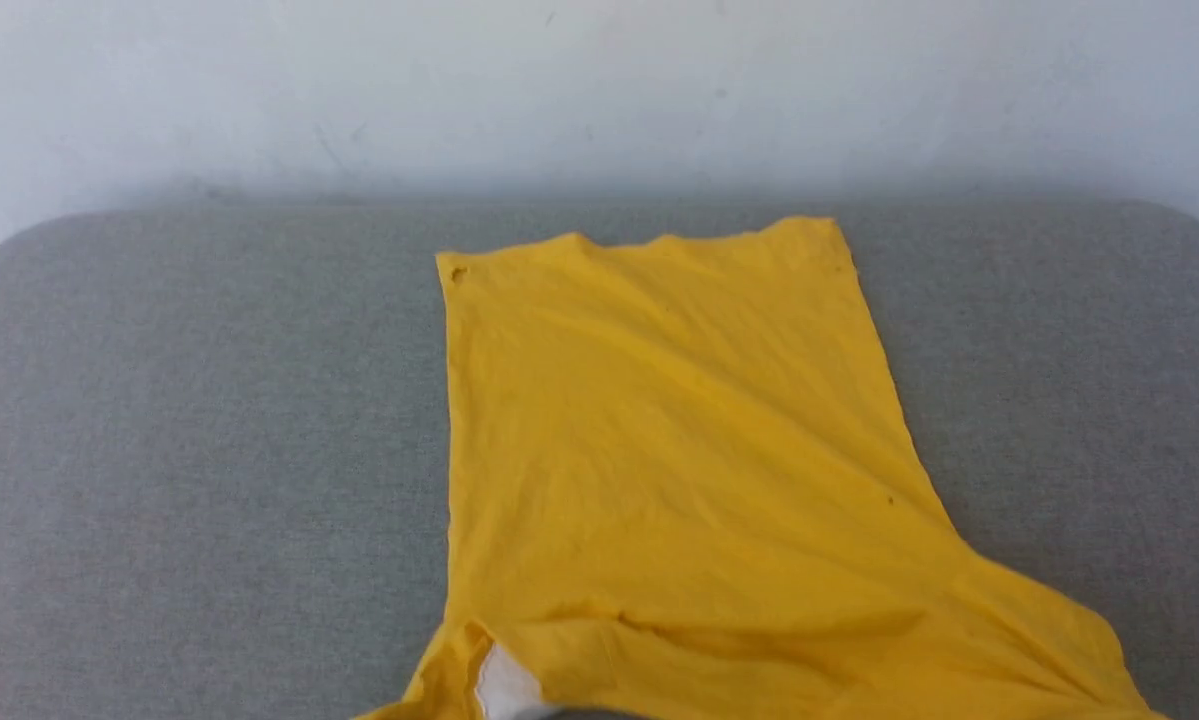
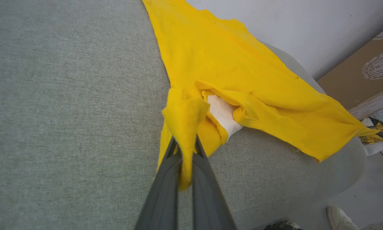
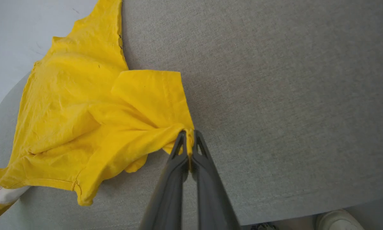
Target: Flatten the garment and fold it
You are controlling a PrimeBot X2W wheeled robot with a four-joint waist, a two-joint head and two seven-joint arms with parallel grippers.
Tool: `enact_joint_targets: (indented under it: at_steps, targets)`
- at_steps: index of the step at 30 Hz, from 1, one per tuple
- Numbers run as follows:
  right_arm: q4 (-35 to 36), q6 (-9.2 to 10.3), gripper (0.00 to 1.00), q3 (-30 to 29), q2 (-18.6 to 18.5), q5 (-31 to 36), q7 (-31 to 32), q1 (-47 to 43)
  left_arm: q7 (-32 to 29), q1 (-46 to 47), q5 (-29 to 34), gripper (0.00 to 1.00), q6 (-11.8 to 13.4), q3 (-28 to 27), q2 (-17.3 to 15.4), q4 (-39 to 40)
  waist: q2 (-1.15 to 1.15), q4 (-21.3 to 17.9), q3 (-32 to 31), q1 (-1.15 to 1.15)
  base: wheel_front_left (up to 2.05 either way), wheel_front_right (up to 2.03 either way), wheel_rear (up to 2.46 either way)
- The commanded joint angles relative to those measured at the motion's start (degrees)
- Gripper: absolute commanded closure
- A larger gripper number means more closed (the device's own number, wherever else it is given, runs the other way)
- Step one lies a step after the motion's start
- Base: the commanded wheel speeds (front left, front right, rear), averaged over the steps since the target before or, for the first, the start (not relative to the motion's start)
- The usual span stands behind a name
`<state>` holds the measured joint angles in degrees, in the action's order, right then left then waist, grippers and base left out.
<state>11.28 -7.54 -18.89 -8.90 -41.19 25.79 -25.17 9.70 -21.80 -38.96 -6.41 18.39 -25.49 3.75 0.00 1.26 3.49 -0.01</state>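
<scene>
Prob. a lab or test room, not a home. The work surface is a big counter (image 1: 209,420) w/ rounded corners, covered in plain grey fabric and set against a bare white wall (image 1: 599,90) w/ scuff marks. At one end there's a brown cardboard box (image 2: 367,64) w/ a printed swirl, and a heap of printed cloth (image 2: 378,135) next to it. The floor (image 2: 370,191) is plain grey. A person's white shoe (image 2: 340,218) is near the counter's edge.

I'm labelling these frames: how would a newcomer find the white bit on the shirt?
On the grey cloth-covered table lies a mustard-yellow T-shirt. At its near end, beside the bunch pinched by the left gripper, a white patch peeks from a fold, the only non-yellow fabric there.
</scene>
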Motion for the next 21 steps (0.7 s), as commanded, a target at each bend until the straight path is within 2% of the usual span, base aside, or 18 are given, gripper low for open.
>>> enact_joint_targets:
  at_steps: [1, 6, 12, 17, 21]
  targets:
    - [0.60, 0.05, 1.00, -1.69, 0.48, -0.63, 0.51, -1.85, 0.57, -1.42, -0.14, 1.00, 0.81, -0.75, -0.86, 0.61, 0.00, 0.13, -1.06, 0.01, 0.00, 0.00, 0.00]
    - [1.03, 0.05, 1.00, -2.87, 1.29, 0.35, 0.54, -2.71, 1.16, -1.43, 0.43, 1.00, 1.62, -1.10, -0.93, 2.32, 0.00, 0.47, -0.64, 0.01, 0.00, 0.00, 0.00]
    - [-0.64, 0.05, 1.00, 1.48, 0.21, 3.45, -0.02, 0.57, 0.88, 3.38, 2.65, 1.00, 1.68, 0.78, 0.29, 4.32, 0.00, 1.03, 0.52, 0.01, 0.00, 0.00, 0.00]
    - [-5.26, 0.05, 1.00, 5.77, -2.75, 8.21, -1.03, 3.81, -0.69, 7.38, 4.73, 1.00, 1.79, 2.32, 0.41, 6.53, 0.00, 1.67, 2.31, 0.01, 0.00, 0.00, 0.00]
    - [-11.79, 0.05, 1.00, 8.67, -4.30, 12.02, -2.13, 6.76, -2.17, 9.12, 5.46, 1.00, 2.49, 2.94, 0.58, 8.80, 0.00, 1.94, 3.80, 0.01, 0.00, 0.00, 0.00]
